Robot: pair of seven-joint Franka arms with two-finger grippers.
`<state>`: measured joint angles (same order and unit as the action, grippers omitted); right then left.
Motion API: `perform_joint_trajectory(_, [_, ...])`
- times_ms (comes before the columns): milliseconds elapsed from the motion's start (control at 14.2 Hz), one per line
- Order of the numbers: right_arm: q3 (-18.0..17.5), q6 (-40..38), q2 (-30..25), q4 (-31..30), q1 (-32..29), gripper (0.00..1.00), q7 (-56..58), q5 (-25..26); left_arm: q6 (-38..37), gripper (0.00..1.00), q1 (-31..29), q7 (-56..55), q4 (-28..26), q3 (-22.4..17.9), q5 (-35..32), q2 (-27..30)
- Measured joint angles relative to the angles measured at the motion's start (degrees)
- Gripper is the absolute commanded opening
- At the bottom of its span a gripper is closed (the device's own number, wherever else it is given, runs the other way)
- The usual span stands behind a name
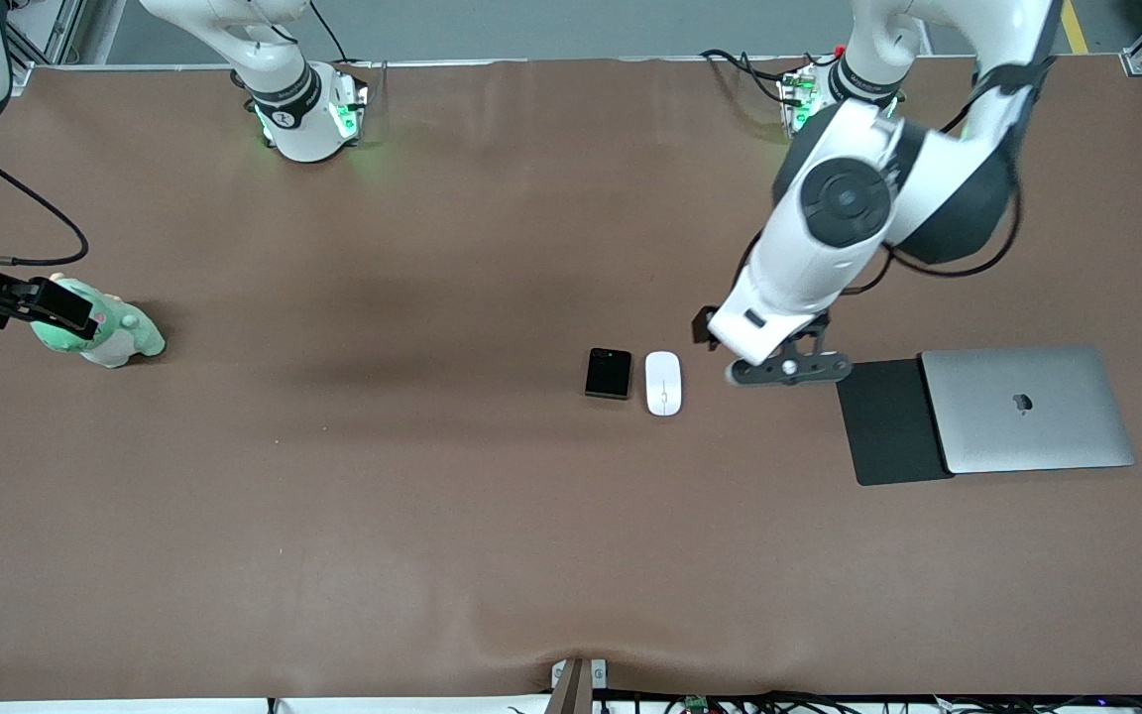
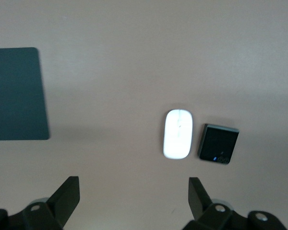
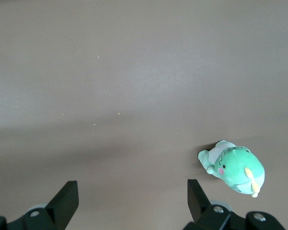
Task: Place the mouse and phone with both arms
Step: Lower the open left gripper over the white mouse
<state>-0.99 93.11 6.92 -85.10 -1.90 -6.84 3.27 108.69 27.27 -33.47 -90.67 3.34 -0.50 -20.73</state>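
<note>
On the brown tabletop (image 1: 432, 516), the white mouse (image 1: 663, 383) and the black phone (image 1: 609, 373) are lying side by side near the middle, just apart, with the phone toward the right arm's end and the mouse toward the left arm's end. The left arm (image 1: 829, 228) is reaching down from its base and holding its left tool (image 1: 789, 368) in the air over bare tabletop between the mouse and the black mouse pad (image 1: 890, 421). In the left wrist view that tool's fingers (image 2: 67, 194) are standing wide apart with nothing between them (the mouse (image 2: 177, 133) and the phone (image 2: 218, 143) are showing past them, the mouse pad (image 2: 17, 93) off to one side). A closed silver laptop (image 1: 1027, 408) is resting beside the mouse pad, its edge lapping over the pad, toward the left arm's end of the tabletop.

The right arm (image 1: 274, 69) is waiting, its right tool (image 1: 36, 302) hanging over the tabletop's edge at the right arm's end, high above and a little to one side of a green plush toy (image 1: 105, 332). The right wrist view is showing those fingers (image 3: 65, 196) spread wide and empty too, with the toy (image 3: 234, 166) lying on the tabletop below them.
</note>
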Motion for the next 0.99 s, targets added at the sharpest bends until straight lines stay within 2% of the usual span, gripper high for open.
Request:
perform_joint_trajectory(211, [0.0, 0.1, 0.0, 0.5, 0.0, 1.0, 0.0, 0.0, 6.3, 1.0, 1.8, -2.8, -1.9, 0.0, 0.0, -3.8])
perform_joint_trajectory(564, [0.1, 0.1, -0.2, 0.7, 0.0, 1.0, 0.0, 0.0, 13.3, 1.0, 3.6, -4.4, -6.8, 0.2, 0.0, -6.1])
perform_joint_trajectory(987, [0.1, 0.2, -0.3, 0.8, 0.0, 1.0, 0.0, -0.1, 19.5, 1.0, 4.9, -5.2, -8.5, 0.2, 0.0, -11.4])
